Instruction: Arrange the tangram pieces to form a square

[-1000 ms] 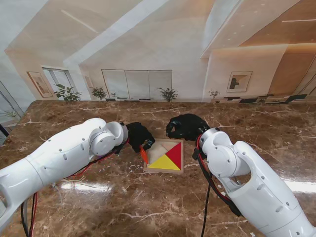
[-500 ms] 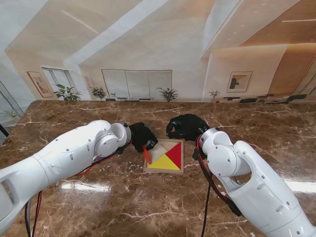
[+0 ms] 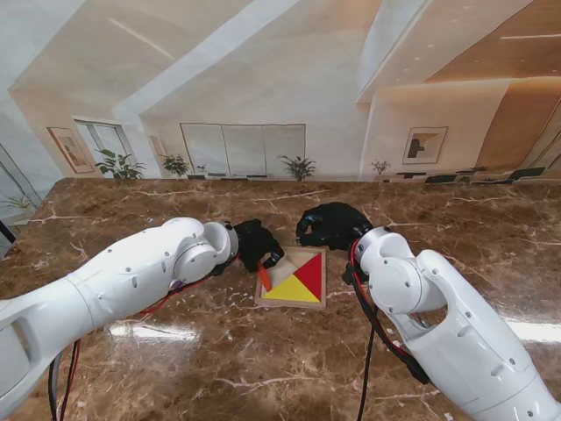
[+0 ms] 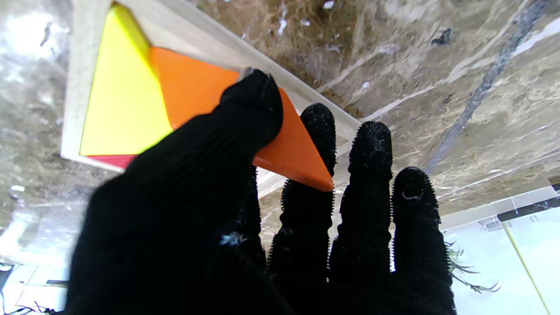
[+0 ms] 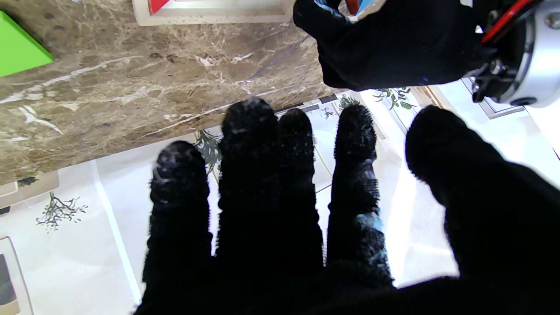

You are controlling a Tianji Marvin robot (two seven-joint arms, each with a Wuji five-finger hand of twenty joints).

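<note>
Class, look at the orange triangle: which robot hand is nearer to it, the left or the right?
Left. The left robot hand grips the orange triangle at the wooden tray. The right robot hand hovers apart, beyond the tray's far edge.

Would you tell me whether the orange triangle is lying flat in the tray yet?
Not yet. The orange triangle is tilted, pinched by the left robot hand, one corner sticking out over the tray rim.

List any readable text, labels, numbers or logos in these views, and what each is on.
None readable in any view.
Orange triangle, yellow triangle, red triangle, green piece: plain colour, no marks.
Wooden tray: bare rim, no print.
Left hand, right hand: plain black gloves, no logo visible.
Wall pictures in the background: too small to show any text.
</note>
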